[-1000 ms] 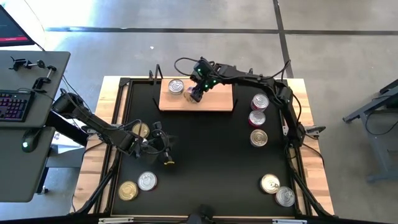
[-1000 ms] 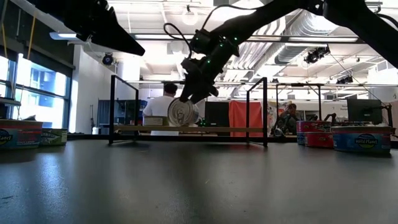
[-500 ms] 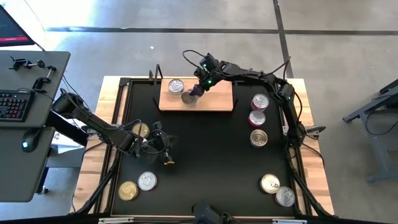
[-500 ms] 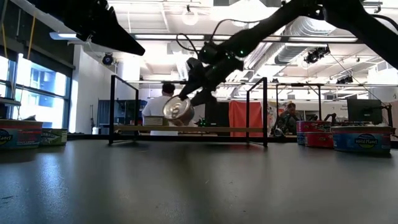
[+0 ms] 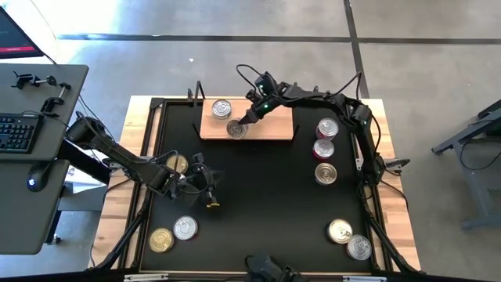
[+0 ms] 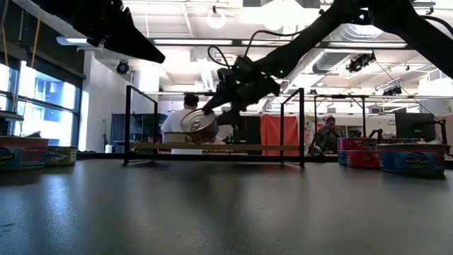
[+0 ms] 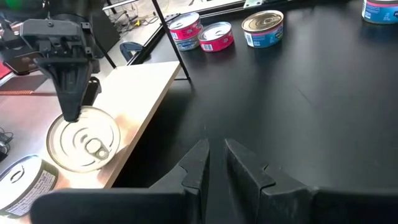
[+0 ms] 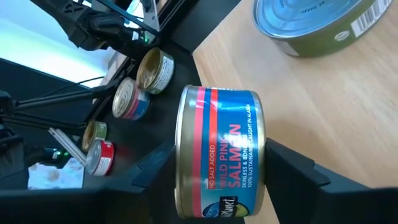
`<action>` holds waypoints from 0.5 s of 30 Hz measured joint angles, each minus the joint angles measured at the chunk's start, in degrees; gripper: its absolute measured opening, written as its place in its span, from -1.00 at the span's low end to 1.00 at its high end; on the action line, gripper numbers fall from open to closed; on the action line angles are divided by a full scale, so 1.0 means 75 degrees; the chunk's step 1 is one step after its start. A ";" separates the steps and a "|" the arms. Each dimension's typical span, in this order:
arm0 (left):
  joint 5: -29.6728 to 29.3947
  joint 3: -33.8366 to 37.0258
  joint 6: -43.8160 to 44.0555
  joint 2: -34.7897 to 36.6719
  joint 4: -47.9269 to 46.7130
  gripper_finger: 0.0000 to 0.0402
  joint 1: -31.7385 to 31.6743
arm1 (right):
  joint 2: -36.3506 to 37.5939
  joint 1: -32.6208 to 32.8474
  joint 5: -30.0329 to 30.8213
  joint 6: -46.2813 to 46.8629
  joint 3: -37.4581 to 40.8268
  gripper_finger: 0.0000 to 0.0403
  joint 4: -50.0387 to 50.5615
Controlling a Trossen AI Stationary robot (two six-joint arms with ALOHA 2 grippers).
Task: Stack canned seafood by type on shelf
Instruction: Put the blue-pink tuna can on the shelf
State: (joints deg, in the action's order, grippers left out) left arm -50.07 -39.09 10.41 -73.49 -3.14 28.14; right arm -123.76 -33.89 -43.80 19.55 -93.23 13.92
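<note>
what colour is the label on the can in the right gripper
Blue with red and white bands on the salmon can, between the right gripper fingers; the right wrist view shows it best.

Twelve short round metal seafood tins [image 5: 326,174] total: two on the one light-brown wooden shelf board [image 5: 274,125], four by the left edge of the black desk [image 5: 258,196], six by the right edge. Two dark robot arms [image 5: 102,141].
</note>
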 joint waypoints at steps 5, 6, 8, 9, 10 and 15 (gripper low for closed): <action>0.0000 0.0000 0.0003 0.0000 0.0001 -0.80 0.0000 | -0.0003 -0.0094 0.0120 -0.0014 0.0018 0.17 0.0009; 0.0001 0.0000 0.0004 0.0000 0.0001 -0.80 0.0002 | -0.0003 -0.0136 0.0135 -0.0012 0.0020 0.19 0.0026; -0.0001 0.0000 0.0003 0.0000 0.0000 -0.80 0.0000 | -0.0003 -0.0209 0.0130 -0.0012 0.0020 0.21 0.0023; -0.0001 0.0000 0.0003 0.0000 0.0001 -0.80 0.0000 | -0.0003 -0.0255 0.0114 -0.0012 0.0020 0.21 0.0030; 0.0001 -0.0003 0.0006 0.0000 0.0001 -0.80 0.0000 | -0.0003 -0.0298 0.0109 -0.0012 0.0020 0.22 0.0049; -0.0001 0.0000 0.0006 0.0000 0.0001 -0.80 0.0003 | -0.0003 -0.0493 0.0085 -0.0012 0.0020 0.22 0.0053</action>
State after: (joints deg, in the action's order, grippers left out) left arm -50.08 -39.09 10.46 -73.49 -3.14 28.16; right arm -123.79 -37.59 -43.16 19.46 -93.08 14.31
